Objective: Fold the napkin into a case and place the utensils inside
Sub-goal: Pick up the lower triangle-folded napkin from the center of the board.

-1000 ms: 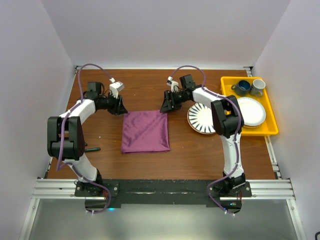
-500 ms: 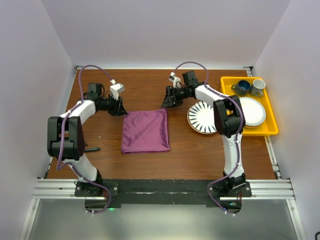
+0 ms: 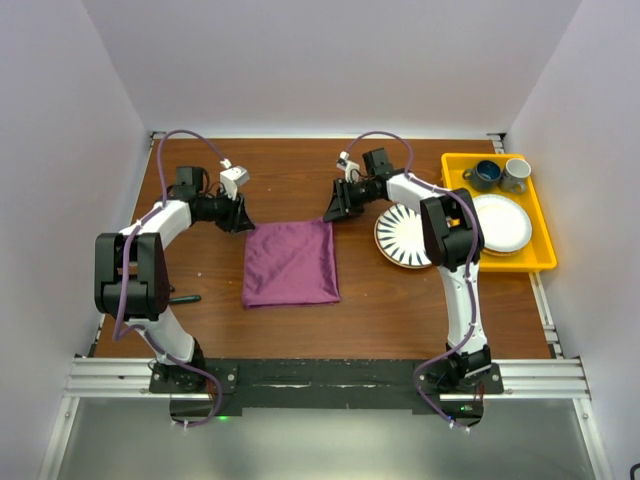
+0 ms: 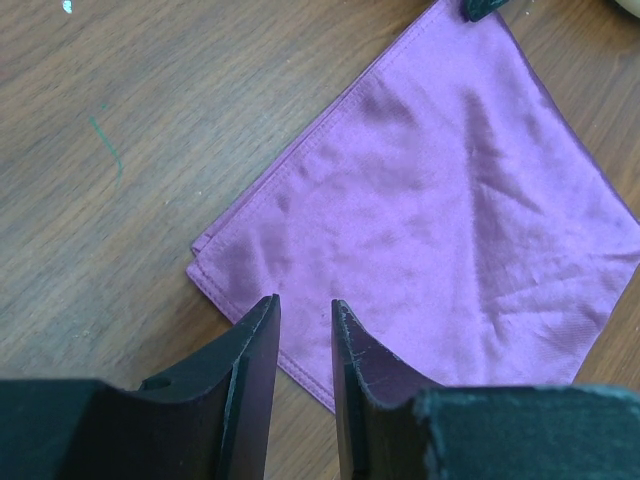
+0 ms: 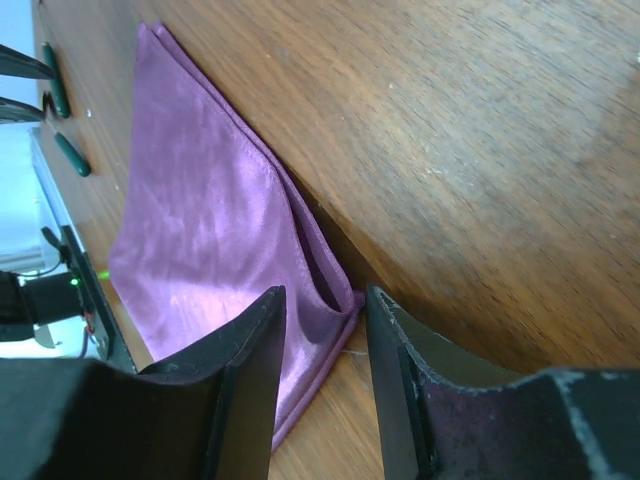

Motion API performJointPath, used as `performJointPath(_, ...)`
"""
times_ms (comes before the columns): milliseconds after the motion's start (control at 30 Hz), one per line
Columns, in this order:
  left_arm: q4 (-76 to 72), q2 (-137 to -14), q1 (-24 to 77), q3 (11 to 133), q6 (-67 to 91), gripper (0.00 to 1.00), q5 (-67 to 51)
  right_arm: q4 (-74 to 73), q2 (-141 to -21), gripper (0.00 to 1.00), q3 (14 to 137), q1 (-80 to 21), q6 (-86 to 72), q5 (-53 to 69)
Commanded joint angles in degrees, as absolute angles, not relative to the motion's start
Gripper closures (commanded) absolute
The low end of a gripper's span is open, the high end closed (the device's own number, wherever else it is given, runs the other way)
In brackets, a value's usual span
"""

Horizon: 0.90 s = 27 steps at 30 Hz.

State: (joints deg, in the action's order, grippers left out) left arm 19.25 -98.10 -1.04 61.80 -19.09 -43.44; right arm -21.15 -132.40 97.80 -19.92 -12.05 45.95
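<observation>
Top external view: the plum napkin [image 3: 291, 263] lies flat on the wooden table [image 3: 400, 310], between the two arms, a squarish fold slightly longer from far to near. The left gripper [image 3: 240, 219] sits at its far-left corner and the right gripper [image 3: 332, 212] at its far-right corner, so the cloth stretches toward the near edge from both, and its far edge runs left to right between them. Each arm is nearest its own corner. A striped plate [image 3: 404, 238] stands just right of the napkin, and a yellow tray [image 3: 500, 265] of crockery lies farther right. No gold cutlery can be made out. A dark slim object [image 3: 185, 298] lies near the left arm.

Left wrist view: the left gripper [image 4: 304, 305] has its jaws narrowly parted above the napkin [image 4: 450, 200], just inside a doubled corner. Cloth shows flat through the gap, nothing pinched. Whether the tips touch the fabric I cannot tell.

Right wrist view: the right gripper [image 5: 325, 300] straddles the corner of the napkin [image 5: 200, 220], one jaw on each side with daylight left, so it is not yet squeezed. The layers there gape a little. The next pinch probably depends on catching all the layers before drawing the far edge nearward.
</observation>
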Motion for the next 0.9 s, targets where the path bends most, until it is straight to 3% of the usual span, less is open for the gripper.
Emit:
performJointPath(0,17.5,-96.9,-0.8,62.0,-19.2,0.68,-44.5,-19.1,-132.9,0.59,98.0,-20.5,-13.7,49.4)
performJointPath(133,17.5,-96.9,-0.9,62.1,-19.2,0.68,-44.2,-19.3,-133.3,0.64,97.7,-20.8,-13.9,49.3)
performJointPath(233,17.5,-96.8,-0.9,62.1,-19.4,0.68,-44.0,-19.2,-132.7,0.73,97.8,-20.8,-13.5,49.0)
performJointPath(400,17.5,-96.6,-0.9,61.9,-19.4,0.69,-43.9,-18.1,-130.7,1.00,97.7,-21.0,-13.4,49.1)
performJointPath(867,15.5,-94.6,-2.2,60.6,-13.6,0.72,-42.9,-18.2,-121.8,1.00,93.9,-25.9,-2.6,46.2)
